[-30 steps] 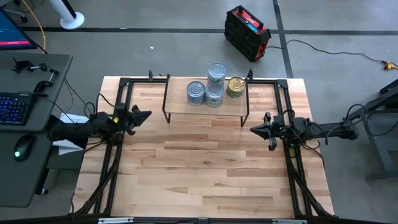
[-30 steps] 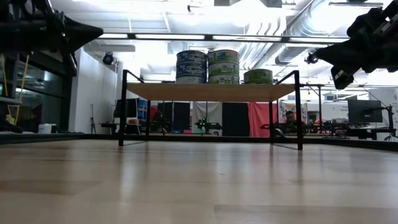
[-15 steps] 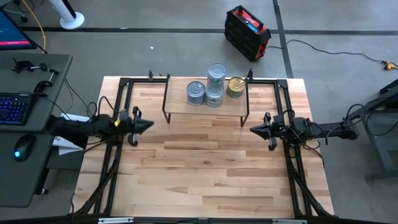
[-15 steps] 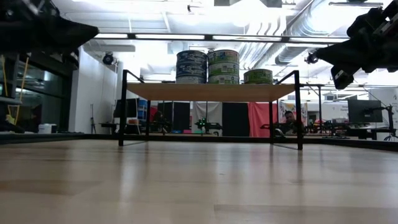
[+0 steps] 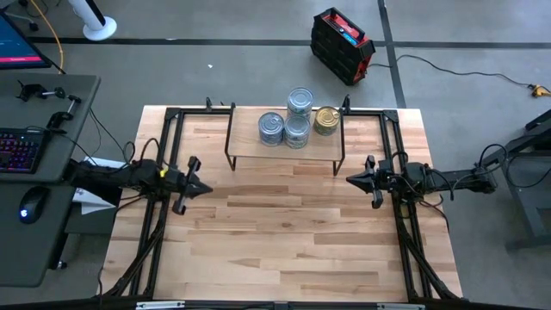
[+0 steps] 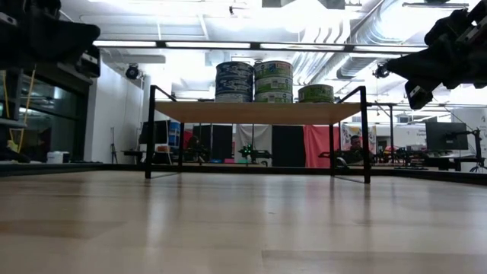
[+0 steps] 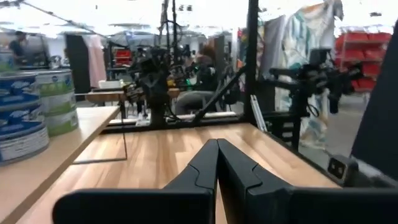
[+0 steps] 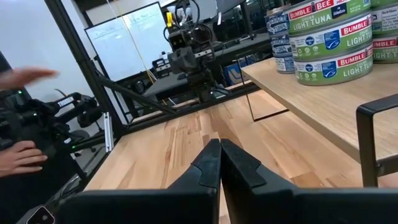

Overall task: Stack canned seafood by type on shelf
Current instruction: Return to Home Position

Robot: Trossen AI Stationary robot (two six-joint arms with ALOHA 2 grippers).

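Note:
The shelf stands on thin black legs at the table's far middle. Silver-lidded tins in stacks rest on its board, with the gold tin to their right; the low view shows the stacks on the shelf. Green-labelled tuna tins and blue ones show in the wrist views. My left gripper hovers shut near the table's left edge, my right gripper shut near the right edge; both shut and clear of the tins.
Black frame rails run along both sides of the table. Bare wood lies in front of the shelf. A desk with keyboard stands left of the table, a black and red case on the floor beyond. A person's hands show in the room.
My left gripper has moved a little toward the table's near edge and rolled, still pointing across the table and staying shut. The right arm and the tins have kept still.

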